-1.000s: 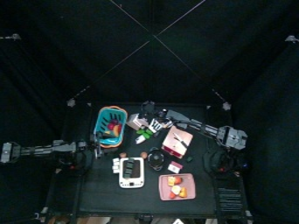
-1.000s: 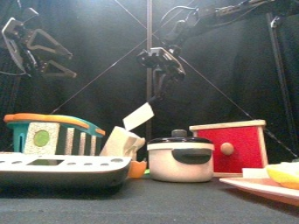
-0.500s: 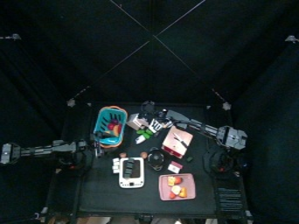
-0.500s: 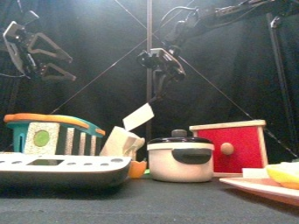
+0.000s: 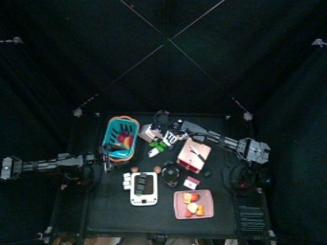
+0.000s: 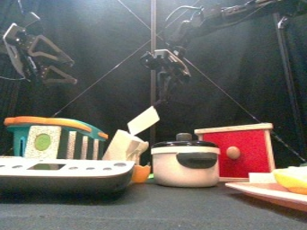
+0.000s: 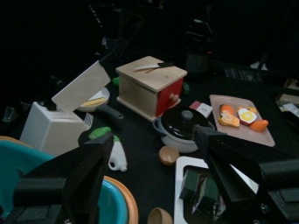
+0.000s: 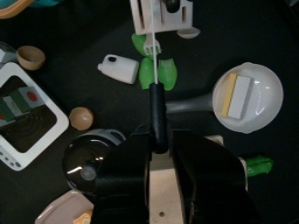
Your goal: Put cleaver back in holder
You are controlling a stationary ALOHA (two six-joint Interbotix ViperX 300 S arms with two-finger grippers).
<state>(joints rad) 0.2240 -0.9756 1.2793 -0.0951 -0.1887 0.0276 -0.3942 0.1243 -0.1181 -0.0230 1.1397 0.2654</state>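
The cleaver (image 6: 142,119) is found near the back edge of the table, about halfway along it. Its wide pale blade is seen tilted, with the low end at the top of the white holder (image 6: 120,146). Whether the blade is already in a slot cannot be told. The holder is set between the teal basket (image 6: 50,137) and the red box (image 6: 235,151).

The right claw (image 8: 156,144) is hung above the holder. Its jaws are closed part of the way, and a thin dark bar is pinched between them. This bar runs from the jaws towards the holder, so it is taken to be the cleaver's black handle and back edge. The left claw (image 7: 158,175) is held up over the left side of the table. Its jaws are spread wide and nothing is held in them.

The cleaver is judged to be stiff and hard, and it looks like a light toy. The smooth flat blade would be slippery and could be twisted in a grip. The handle is the best place to be held. The blade should be lined up with the slot before it is pushed down, or the light holder could be tipped over.

No words or brand names can be read on anything.
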